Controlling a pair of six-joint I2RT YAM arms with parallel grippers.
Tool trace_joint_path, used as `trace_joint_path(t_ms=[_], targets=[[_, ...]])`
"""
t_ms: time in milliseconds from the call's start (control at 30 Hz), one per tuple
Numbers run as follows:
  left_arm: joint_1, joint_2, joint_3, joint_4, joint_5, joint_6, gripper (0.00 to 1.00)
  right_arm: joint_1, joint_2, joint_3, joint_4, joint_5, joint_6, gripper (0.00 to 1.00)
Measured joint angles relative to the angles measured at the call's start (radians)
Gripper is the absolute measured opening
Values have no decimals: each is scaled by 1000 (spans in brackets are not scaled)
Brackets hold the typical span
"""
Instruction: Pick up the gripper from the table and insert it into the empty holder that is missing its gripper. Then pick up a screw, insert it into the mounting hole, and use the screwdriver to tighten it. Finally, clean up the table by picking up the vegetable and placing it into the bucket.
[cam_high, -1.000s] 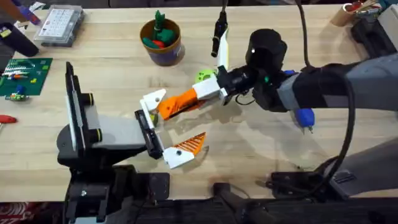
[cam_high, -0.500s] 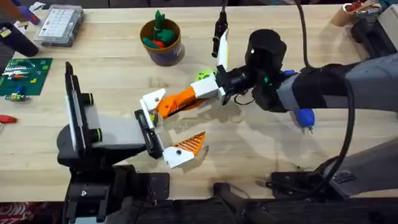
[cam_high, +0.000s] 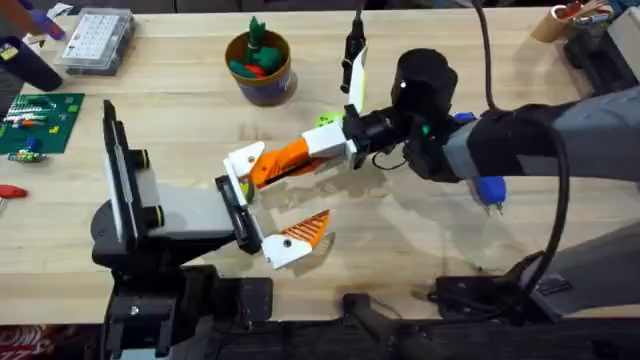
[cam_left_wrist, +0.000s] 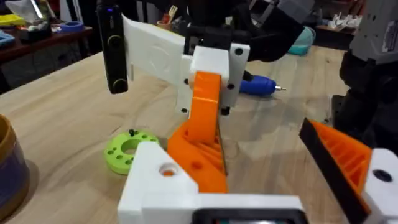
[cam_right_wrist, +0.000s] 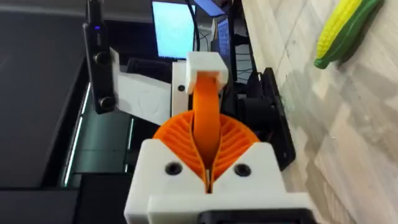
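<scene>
Your right hand (cam_high: 285, 160), shut on nothing, is at a finger of the open left gripper just ahead.

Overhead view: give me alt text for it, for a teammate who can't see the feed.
The right end effector is against the open left gripper mid-table, orange fingers closed on nothing. A second orange-tipped finger sits on the left gripper's near side. The bucket stands behind, the screwdriver lies right.
</scene>
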Motion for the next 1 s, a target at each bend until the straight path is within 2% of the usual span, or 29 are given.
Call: trace_joint_path(t_ms=[1000], targets=[[2, 0, 0, 0, 1, -19, 986, 41, 0, 0, 12, 107, 55, 18]])
